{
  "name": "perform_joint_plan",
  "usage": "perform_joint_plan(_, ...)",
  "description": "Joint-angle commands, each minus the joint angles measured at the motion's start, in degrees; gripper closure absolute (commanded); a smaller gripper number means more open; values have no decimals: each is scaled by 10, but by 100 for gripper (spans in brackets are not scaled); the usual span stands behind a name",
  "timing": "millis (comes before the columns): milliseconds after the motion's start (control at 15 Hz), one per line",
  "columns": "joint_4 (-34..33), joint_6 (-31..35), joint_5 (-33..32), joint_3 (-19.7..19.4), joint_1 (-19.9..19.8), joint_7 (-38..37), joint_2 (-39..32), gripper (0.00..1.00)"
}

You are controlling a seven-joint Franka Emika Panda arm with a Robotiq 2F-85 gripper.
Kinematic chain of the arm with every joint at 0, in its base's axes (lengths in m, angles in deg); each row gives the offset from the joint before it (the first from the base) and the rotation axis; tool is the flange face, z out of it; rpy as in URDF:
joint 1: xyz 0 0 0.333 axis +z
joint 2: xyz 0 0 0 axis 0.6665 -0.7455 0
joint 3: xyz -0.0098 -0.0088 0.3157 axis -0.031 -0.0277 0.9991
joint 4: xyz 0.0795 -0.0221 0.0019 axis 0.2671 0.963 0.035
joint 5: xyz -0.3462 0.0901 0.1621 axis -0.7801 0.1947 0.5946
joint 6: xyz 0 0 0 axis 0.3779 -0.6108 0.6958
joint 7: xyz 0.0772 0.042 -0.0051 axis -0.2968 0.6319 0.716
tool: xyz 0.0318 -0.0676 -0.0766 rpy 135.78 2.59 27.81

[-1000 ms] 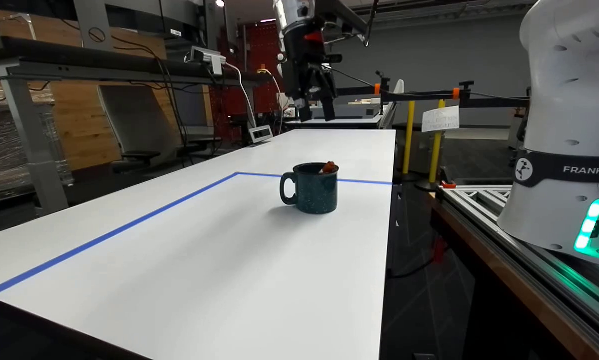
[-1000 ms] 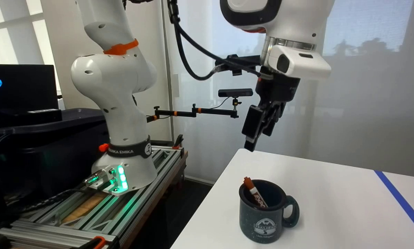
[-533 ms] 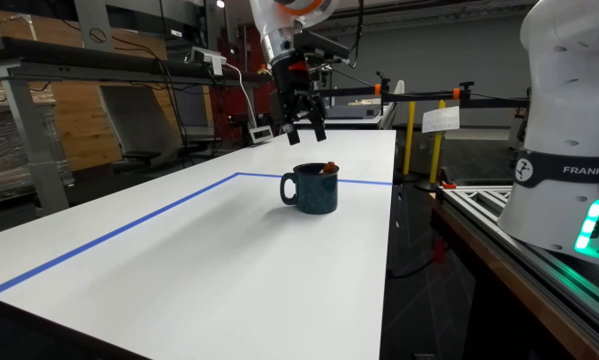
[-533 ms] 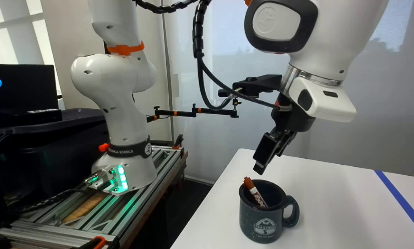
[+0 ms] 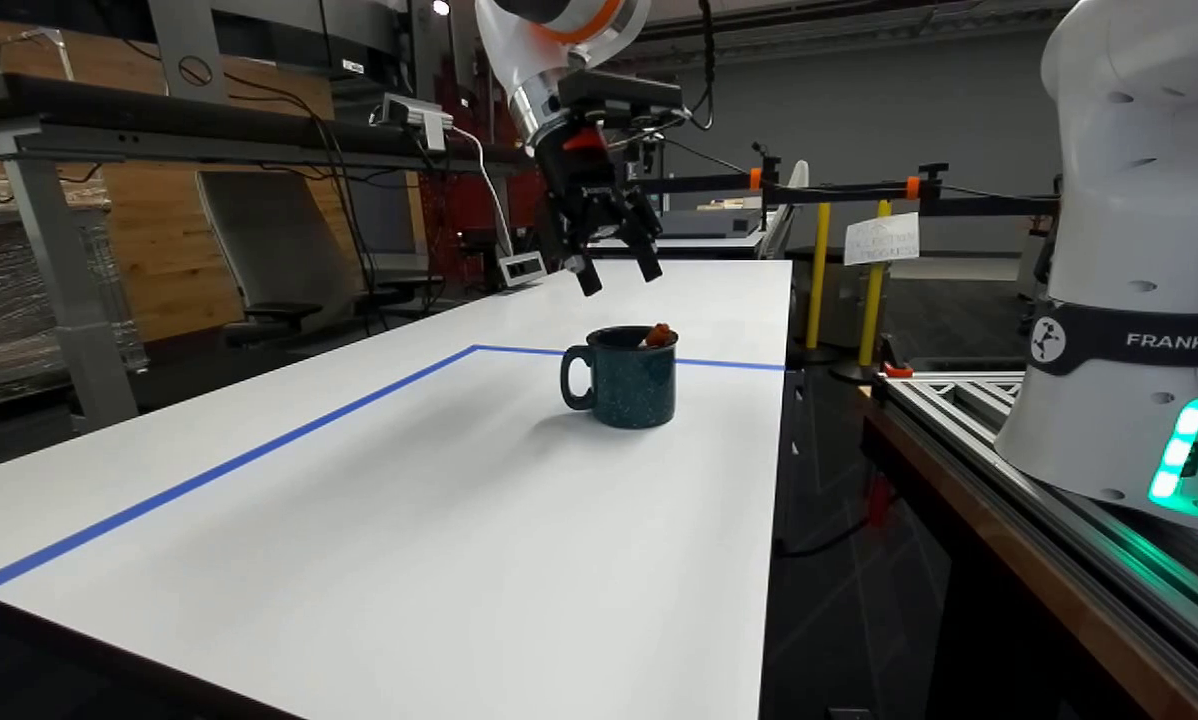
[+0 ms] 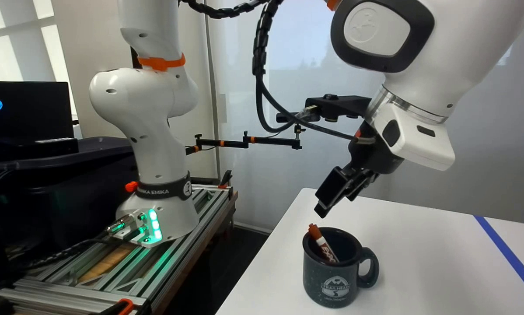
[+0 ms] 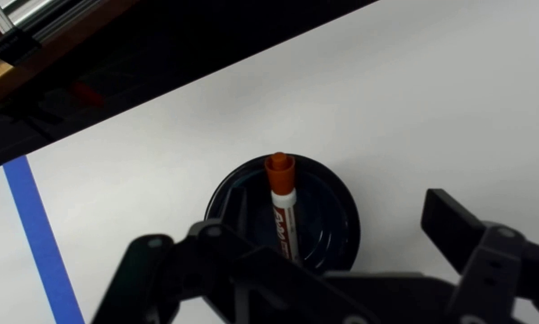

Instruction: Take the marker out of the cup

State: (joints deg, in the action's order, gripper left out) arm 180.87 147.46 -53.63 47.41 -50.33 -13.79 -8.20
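My gripper (image 5: 620, 278) hangs above the cup (image 6: 332, 282), its fingers (image 7: 451, 227) spread wide apart. The marker (image 7: 284, 209) leans inside the cup, its orange-red cap (image 6: 315, 231) upward and away from the handle (image 6: 374, 267).

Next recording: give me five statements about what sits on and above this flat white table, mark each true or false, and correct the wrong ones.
1. The slim, white, plastic-looking marker leans inside the round, dark teal, ceramic-looking mug. True.
2. Its capped end points downward. False: the orange-brown capped end is uppermost, poking out of the mug.
3. The long, black, jointed fingers stand apart from each other. True.
4. They grip the mug. False: they hold nothing and hang higher than it.
5. The mug stands upright on the table. True.
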Motion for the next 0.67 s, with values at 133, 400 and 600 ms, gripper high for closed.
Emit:
perform_joint_plan(133,-22,-13,8,-9,-14,22,-12,0)
perform_joint_plan(400,-13,28,0,-9,-16,33,-13,0)
perform_joint_plan(600,-13,33,0,-10,-17,36,-19,0)
